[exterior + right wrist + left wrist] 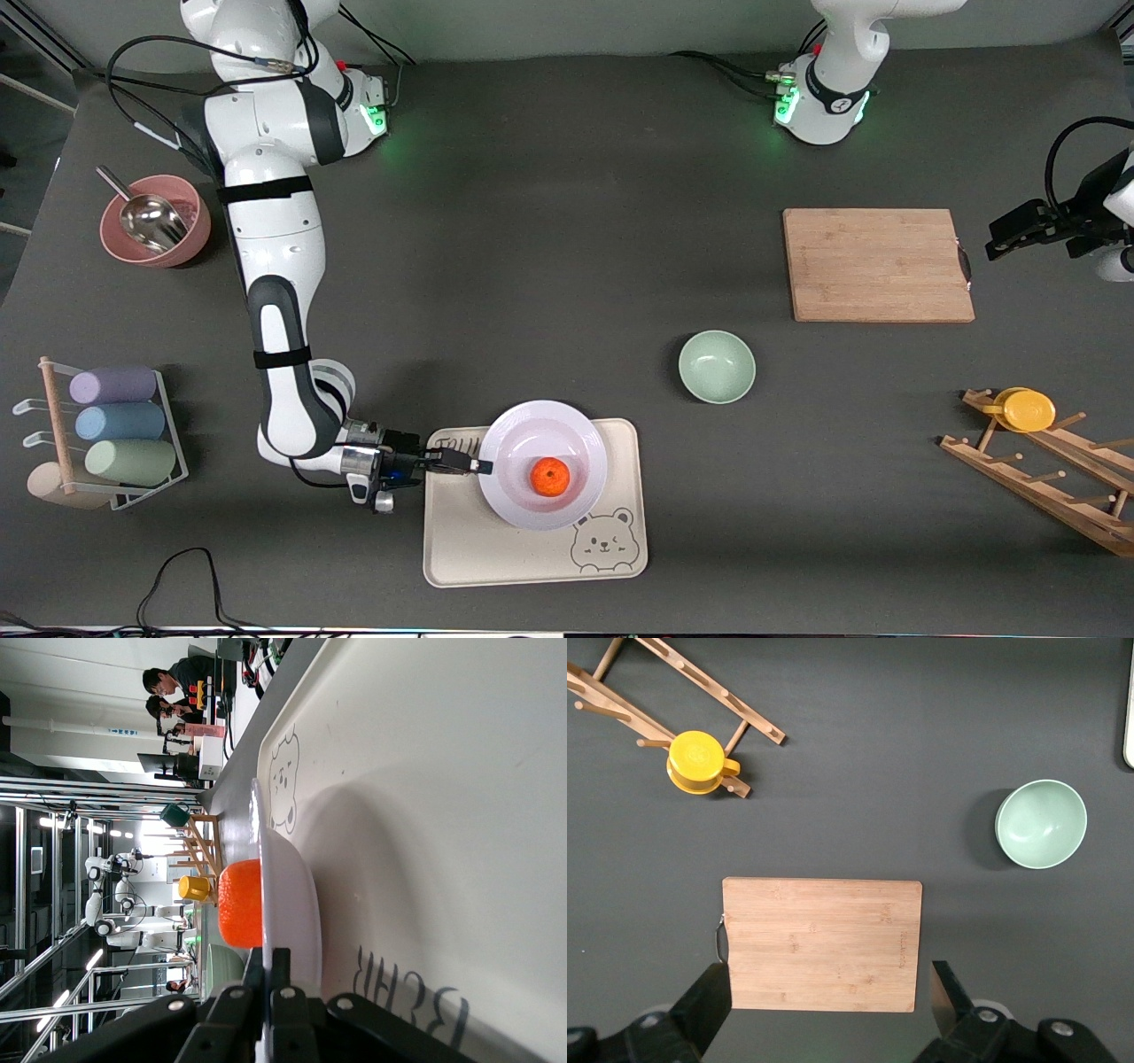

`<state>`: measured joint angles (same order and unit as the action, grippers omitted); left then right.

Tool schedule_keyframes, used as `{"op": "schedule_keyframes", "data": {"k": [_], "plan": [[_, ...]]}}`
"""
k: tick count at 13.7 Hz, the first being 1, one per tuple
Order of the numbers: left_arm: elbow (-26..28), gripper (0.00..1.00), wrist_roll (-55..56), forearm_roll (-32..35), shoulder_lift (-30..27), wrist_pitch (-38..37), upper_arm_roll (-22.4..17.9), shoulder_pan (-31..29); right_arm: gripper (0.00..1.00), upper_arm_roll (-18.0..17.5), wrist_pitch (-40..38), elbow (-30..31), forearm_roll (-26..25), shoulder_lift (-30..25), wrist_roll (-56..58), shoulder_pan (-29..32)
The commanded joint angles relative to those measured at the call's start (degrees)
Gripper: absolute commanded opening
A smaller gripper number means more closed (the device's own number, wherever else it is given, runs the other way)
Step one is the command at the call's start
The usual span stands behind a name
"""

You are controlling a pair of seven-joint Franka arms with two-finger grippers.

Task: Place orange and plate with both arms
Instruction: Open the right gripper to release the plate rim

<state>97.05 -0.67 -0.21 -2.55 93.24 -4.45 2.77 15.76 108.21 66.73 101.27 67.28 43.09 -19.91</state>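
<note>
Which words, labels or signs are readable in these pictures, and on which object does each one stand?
"BEAR", probably: dark letters on the cream tray, partly hidden and seen sideways, near the plate.
Faint mark on the cutting board: too small to read.
Bear face drawing on the cream tray: a picture, no words.

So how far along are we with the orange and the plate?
Done: the orange sits in the plate, and the plate rests on the bear tray. In hand: the right hand is shut on the plate's rim. The left hand waits open above the cutting board. Left: releasing the rim.
</note>
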Motion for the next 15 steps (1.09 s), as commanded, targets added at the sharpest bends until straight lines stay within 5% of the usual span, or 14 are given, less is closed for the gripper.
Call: {"op": "schedule_keyframes", "data": {"k": [1,5,9,15], "plan": [[1.04,1.00,0.14,-0.67,-0.96,1.24,0.05,-0.14,0.11,-0.47,-0.02,-2.04,0.33,1.27,1.30,0.75],[1.04,1.00,0.14,-0.58,-0.88,1.59,0.05,-0.14,0.53,-0.38,-0.11,-2.04,0.25,1.27,1.21,0.75],[1.04,1.00,0.14,-0.58,-0.88,1.77,0.05,-0.14,0.83,-0.12,-0.11,-2.04,-0.28,1.01,0.68,1.01],[1.04,1.00,-0.03,-0.41,-0.70,1.86,0.05,0.04,0.86,-0.03,-0.54,-2.31,-10.36,-2.93,-7.29,2.59]]}}
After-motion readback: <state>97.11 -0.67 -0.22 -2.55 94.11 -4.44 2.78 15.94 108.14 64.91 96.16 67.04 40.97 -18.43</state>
